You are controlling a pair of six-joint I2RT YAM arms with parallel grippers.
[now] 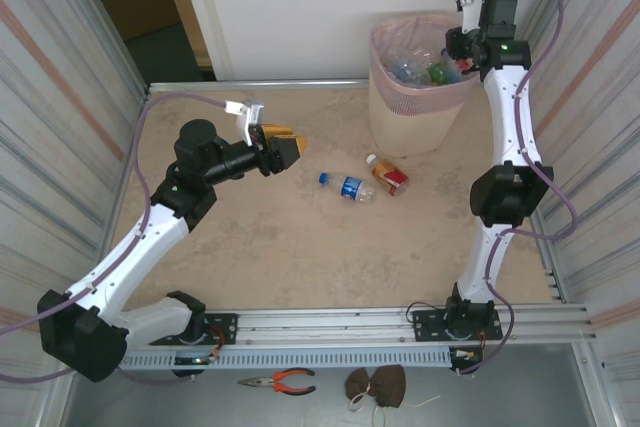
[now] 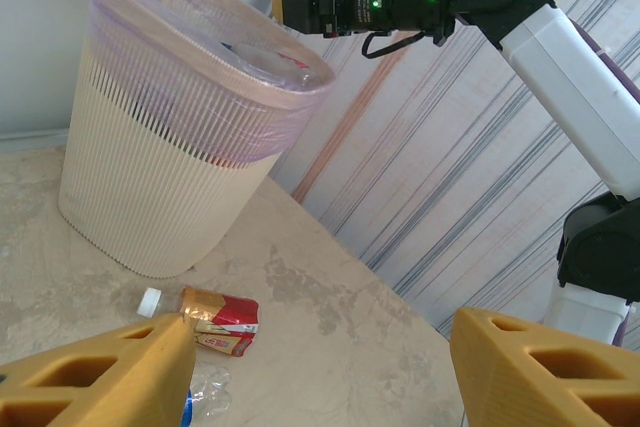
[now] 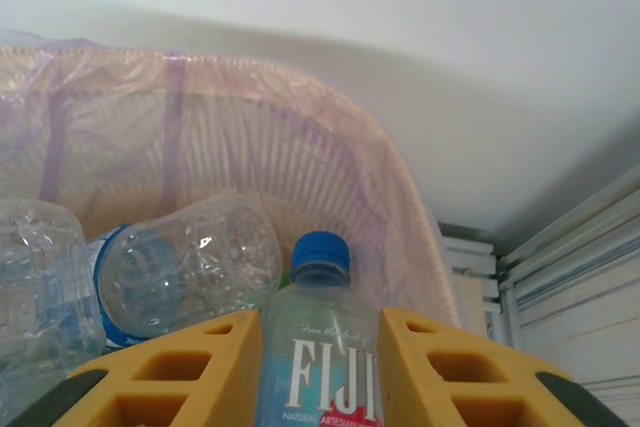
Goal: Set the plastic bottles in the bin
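The bin (image 1: 400, 125) is part-filled; the right gripper (image 3: 320, 372) clamps a Fiji bottle (image 3: 320, 282) above it; the left gripper (image 2: 322, 347) gapes empty; a blue-label bottle (image 1: 348, 187) and a red-label bottle (image 1: 388, 176) lie on the table (image 1: 300, 257).

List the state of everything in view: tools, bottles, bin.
bin: upright, pink liner in, several bottles inside.
left tool: open, empty, above the table.
right tool: shut on the Fiji bottle, over the bin.
Fiji bottle: capped, gripped between the fingers.
blue-label bottle: capped, lying on the table.
red-label bottle: capped, lying on the table.
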